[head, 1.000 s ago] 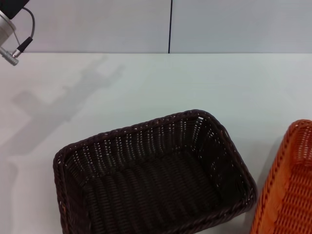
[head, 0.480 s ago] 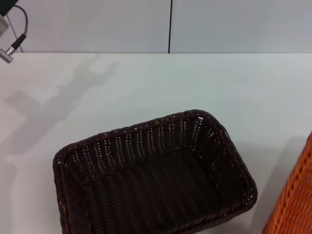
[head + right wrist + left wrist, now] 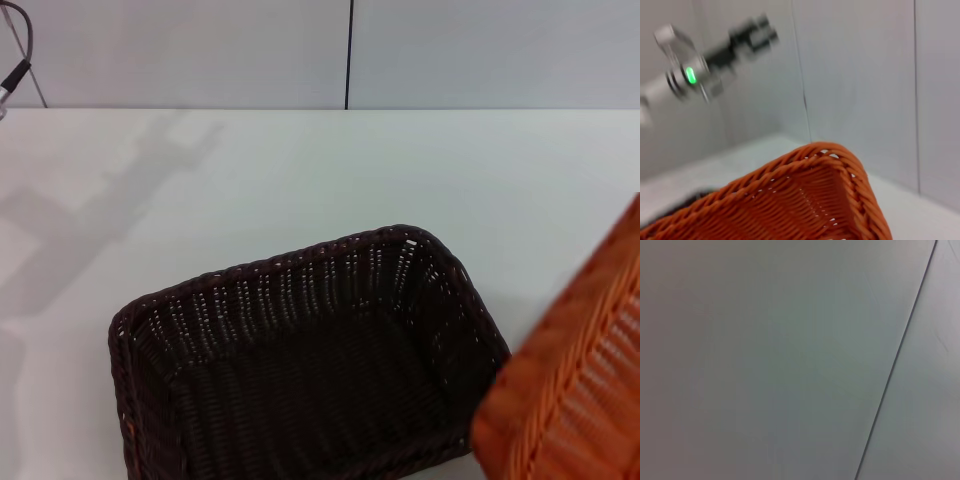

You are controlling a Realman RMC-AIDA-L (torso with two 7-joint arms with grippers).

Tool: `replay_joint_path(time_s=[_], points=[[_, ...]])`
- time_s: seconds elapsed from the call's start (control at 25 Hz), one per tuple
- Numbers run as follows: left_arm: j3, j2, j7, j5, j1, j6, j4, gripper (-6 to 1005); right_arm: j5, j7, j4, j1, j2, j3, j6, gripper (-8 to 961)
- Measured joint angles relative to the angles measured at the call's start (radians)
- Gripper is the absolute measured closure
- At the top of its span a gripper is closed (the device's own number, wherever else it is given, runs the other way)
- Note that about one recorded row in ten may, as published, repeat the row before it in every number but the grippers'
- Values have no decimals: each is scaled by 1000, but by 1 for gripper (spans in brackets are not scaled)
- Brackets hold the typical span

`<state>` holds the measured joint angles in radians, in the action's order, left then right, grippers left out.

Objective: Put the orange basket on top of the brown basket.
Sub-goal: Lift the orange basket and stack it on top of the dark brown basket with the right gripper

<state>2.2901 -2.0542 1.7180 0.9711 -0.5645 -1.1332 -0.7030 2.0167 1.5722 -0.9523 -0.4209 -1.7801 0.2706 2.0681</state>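
From your head view, the brown basket (image 3: 310, 365) sits open-side up on the white table (image 3: 330, 170), and the orange basket (image 3: 575, 385) hangs tilted at its right end, seemingly lifted off the table. No gripper shows here. Your left wrist view gives only a blank wall. Your right wrist view shows the orange basket's braided rim (image 3: 805, 190) close up and the left arm (image 3: 695, 65) far off; you cannot tell either gripper's finger state, and no writing is legible.

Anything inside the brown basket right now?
The brown basket shows only its own woven floor and walls. Its near right corner is covered by the tilted orange basket, so that corner cannot be checked.
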Motion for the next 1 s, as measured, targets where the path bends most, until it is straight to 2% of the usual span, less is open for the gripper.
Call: replay_joint_path(time_s=[0.2, 0.24, 0.28, 0.4, 0.44, 0.48, 0.64, 0.68, 0.76, 0.8, 0.84, 0.88, 1.0], points=[[0, 6, 0, 2, 0, 11, -1, 199, -133, 21, 57, 9, -39, -4, 8, 807], [0, 7, 1, 4, -1, 15, 1, 199, -183, 11, 71, 10, -71, -3, 10, 807], [0, 7, 1, 4, -1, 15, 1, 199, -183, 11, 71, 10, -71, -3, 10, 807], [0, 7, 2, 6, -2, 21, 3, 199, -219, -37, 80, 9, -126, -2, 5, 807], [0, 7, 3, 6, -2, 22, 3, 199, -224, -73, 102, 3, -163, -7, -11, 807], [0, 8, 4, 7, -2, 23, 3, 199, -224, -73, 102, 3, -163, -7, -11, 807], [-8, 19, 4, 12, -2, 24, 5, 199, -232, -140, 228, -21, -200, -7, -28, 807], [-11, 26, 0, 20, -2, 24, 9, 199, -242, -183, 297, -28, -216, -8, -30, 807], [-11, 31, -2, 25, -2, 24, 17, 199, -250, -235, 344, -30, -239, -8, -46, 807], [-11, 31, -2, 25, -2, 24, 17, 199, -250, -235, 344, -30, -239, -8, -46, 807], [-11, 38, -2, 28, -2, 24, 27, 199, -253, -282, 378, -30, -263, -8, -66, 807], [-11, 38, -2, 28, -2, 24, 27, 199, -253, -282, 378, -30, -263, -8, -66, 807], [-12, 45, -2, 34, -3, 21, 37, 199, -265, -365, 459, -29, -287, -9, -85, 807]])
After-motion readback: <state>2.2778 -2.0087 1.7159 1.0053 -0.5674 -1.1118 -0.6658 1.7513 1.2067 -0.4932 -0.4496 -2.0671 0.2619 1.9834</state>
